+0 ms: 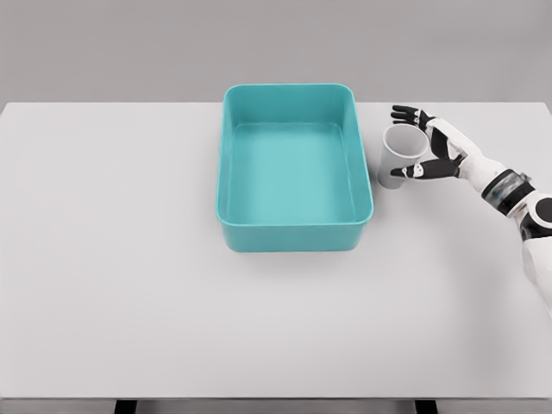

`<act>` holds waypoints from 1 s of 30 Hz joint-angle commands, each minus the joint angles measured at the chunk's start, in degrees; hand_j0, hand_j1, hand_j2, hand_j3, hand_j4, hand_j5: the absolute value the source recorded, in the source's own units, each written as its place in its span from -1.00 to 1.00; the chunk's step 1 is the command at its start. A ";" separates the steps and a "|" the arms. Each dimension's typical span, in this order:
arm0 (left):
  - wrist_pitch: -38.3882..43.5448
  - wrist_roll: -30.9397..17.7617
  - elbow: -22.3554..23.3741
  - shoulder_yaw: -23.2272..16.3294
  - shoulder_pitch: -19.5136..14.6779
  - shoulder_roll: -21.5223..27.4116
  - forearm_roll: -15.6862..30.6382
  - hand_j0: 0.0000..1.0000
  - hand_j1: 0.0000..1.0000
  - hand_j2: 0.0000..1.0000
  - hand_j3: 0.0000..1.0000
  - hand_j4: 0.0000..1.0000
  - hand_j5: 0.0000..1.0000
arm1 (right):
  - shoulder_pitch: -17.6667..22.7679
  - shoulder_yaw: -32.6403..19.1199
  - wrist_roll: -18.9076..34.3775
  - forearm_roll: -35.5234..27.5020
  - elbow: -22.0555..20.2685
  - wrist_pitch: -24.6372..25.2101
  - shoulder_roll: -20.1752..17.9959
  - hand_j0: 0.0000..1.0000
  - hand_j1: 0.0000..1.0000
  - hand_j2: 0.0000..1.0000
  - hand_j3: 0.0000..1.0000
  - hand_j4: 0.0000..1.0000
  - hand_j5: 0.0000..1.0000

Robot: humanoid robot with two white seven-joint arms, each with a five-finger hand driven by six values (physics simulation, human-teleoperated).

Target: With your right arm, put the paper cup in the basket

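The right hand (431, 145) cups the upright cup (398, 155) between its half-curled fingers (409, 113) and thumb, just right of the basket (293, 233) on the bench (129, 259).

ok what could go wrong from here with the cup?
1. The right hand flanks the paper cup with thumb and fingers, but a firm grip isn't evident; the light cup could slip or crush on lift.
2. The cup stands right beside the teal basket wall; a low carry could clip the rim and tip it.
3. The cup is upright, but it may fall over before release.
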 commanded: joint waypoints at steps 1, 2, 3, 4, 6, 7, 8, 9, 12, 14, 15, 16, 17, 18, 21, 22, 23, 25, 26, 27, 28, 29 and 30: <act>0.00 -0.03 0.01 -0.01 -0.09 0.00 0.01 1.00 1.00 1.00 1.00 1.00 1.00 | 0.00 0.00 -0.01 0.21 -0.30 0.05 -0.10 0.63 0.63 0.63 0.63 0.63 0.63; 0.00 -0.03 0.01 -0.01 -0.09 0.00 0.01 1.00 1.00 1.00 1.00 1.00 1.00 | 0.00 0.00 -0.01 0.21 -0.30 -0.04 -0.02 0.60 0.60 0.60 0.60 0.60 0.60; 0.00 -0.03 0.01 -0.01 -0.09 0.00 0.01 1.00 1.00 1.00 1.00 1.00 1.00 | 0.00 0.00 -0.01 0.21 -0.47 -0.04 -0.02 0.59 0.59 0.59 0.59 0.59 0.59; 0.00 0.06 0.01 -0.01 -0.09 0.00 0.01 1.00 1.00 1.00 1.00 1.00 1.00 | 0.00 0.00 -0.01 0.21 -0.56 -0.21 -0.10 0.58 0.58 0.58 0.58 0.58 0.58; 0.00 -0.03 0.01 -0.01 -0.09 0.00 0.01 1.00 1.00 1.00 1.00 1.00 1.00 | 0.00 -0.09 -0.01 0.21 -0.74 -0.74 -0.10 0.58 0.58 0.58 0.58 0.58 0.58; 0.00 -0.03 0.01 -0.01 -0.09 0.00 0.01 1.00 1.00 1.00 1.00 1.00 1.00 | 0.00 -0.09 -0.01 0.21 -1.09 -1.27 -0.10 0.58 0.58 0.58 0.58 0.58 0.58; 0.00 0.06 0.01 -0.01 -0.09 0.00 0.01 1.00 1.00 1.00 1.00 1.00 1.00 | 0.00 -0.26 -0.01 0.21 -1.27 -2.41 -0.10 0.58 0.58 0.58 0.58 0.58 0.58; 0.00 -0.03 0.01 -0.01 -0.09 0.00 0.01 1.00 1.00 1.00 1.00 1.00 1.00 | 0.00 -0.26 -0.01 0.21 -1.35 -2.68 -0.10 0.58 0.58 0.58 0.58 0.58 0.58; 0.00 -0.03 0.01 -0.01 -0.09 0.00 0.01 1.00 1.00 1.00 1.00 1.00 1.00 | 0.00 -0.70 -0.01 0.21 -2.23 -4.17 -0.28 0.58 0.58 0.58 0.58 0.58 0.58; 0.00 0.06 0.01 -0.01 -0.09 0.00 0.01 1.00 1.00 1.00 1.00 1.00 1.00 | 0.00 -0.97 -0.01 0.21 -3.11 -4.52 -0.63 0.59 0.59 0.59 0.59 0.59 0.59; 0.00 -0.03 0.01 -0.01 -0.09 0.00 0.01 1.00 1.00 1.00 1.00 1.00 1.00 | 0.00 -0.97 -0.01 0.12 -3.81 -5.31 -0.72 0.59 0.59 0.59 0.59 0.59 0.59; 0.00 0.06 0.01 -0.01 -0.09 0.00 0.01 1.00 1.00 1.00 1.00 1.00 1.00 | 0.00 -1.05 -0.01 0.12 -3.90 -5.58 -0.81 0.59 0.59 0.59 0.59 0.59 0.59; 0.00 -0.03 0.01 -0.01 -0.09 0.00 0.01 1.00 1.00 1.00 1.00 1.00 1.00 | 0.00 -1.05 -0.01 0.12 -4.25 -6.28 -0.89 0.59 0.59 0.59 0.59 0.59 0.59; 0.00 -0.03 0.01 -0.01 -0.09 0.00 0.01 1.00 1.00 1.00 1.00 1.00 1.00 | 0.00 -0.97 -0.01 0.21 -5.31 -7.86 -1.07 0.59 0.59 0.59 0.59 0.59 0.59; 0.00 -0.03 0.01 -0.01 -0.09 0.00 0.01 1.00 1.00 1.00 1.00 1.00 1.00 | 0.09 -0.97 -0.01 0.56 -8.12 -9.44 -1.42 0.59 0.59 0.59 0.59 0.59 0.59; 0.00 -0.03 0.01 -0.01 -0.09 0.00 0.01 1.00 1.00 1.00 1.00 1.00 1.00 | 0.09 -0.97 -0.01 0.65 -9.00 -9.71 -1.60 0.59 0.59 0.59 0.59 0.59 0.59; 0.00 -0.03 0.01 -0.01 -0.09 0.00 0.01 1.00 1.00 1.00 1.00 1.00 1.00 | 0.17 -0.97 -0.01 1.17 -9.88 -10.15 -1.77 0.58 0.58 0.58 0.58 0.58 0.58; 0.00 -0.03 0.01 -0.01 -0.09 0.00 0.01 1.00 1.00 1.00 1.00 1.00 1.00 | 0.18 -1.05 -0.01 2.32 -11.46 -10.24 -1.95 0.54 0.54 0.54 0.54 0.54 0.54; 0.00 -0.03 0.01 -0.01 -0.09 0.00 0.01 1.00 1.00 1.00 1.00 1.00 1.00 | 0.18 -1.05 -0.01 2.41 -11.81 -10.59 -1.95 0.50 0.50 0.50 0.50 0.50 0.50; 0.00 -0.03 0.01 -0.01 -0.09 0.00 0.01 1.00 1.00 1.00 1.00 1.00 1.00 | 0.18 -1.14 -0.01 2.49 -12.25 -10.85 -2.04 0.50 0.50 0.50 0.50 0.50 0.50; 0.00 -0.03 0.01 -0.01 -0.09 0.00 0.01 1.00 1.00 1.00 1.00 1.00 1.00 | 0.18 -2.02 -0.01 3.02 -13.22 -10.85 -2.04 0.50 0.50 0.50 0.50 0.50 0.50; 0.00 0.06 0.01 -0.01 -0.09 0.00 0.09 1.00 1.00 1.00 1.00 1.00 1.00 | 0.26 -2.90 -0.01 4.16 -14.53 -10.85 -2.04 0.50 0.50 0.50 0.50 0.50 0.50; 0.00 -0.03 0.01 0.08 -0.09 0.00 0.01 1.00 1.00 1.00 1.00 1.00 1.00 | 0.26 -3.51 -0.01 4.87 -15.76 -10.85 -1.95 0.51 0.51 0.51 0.51 0.51 0.51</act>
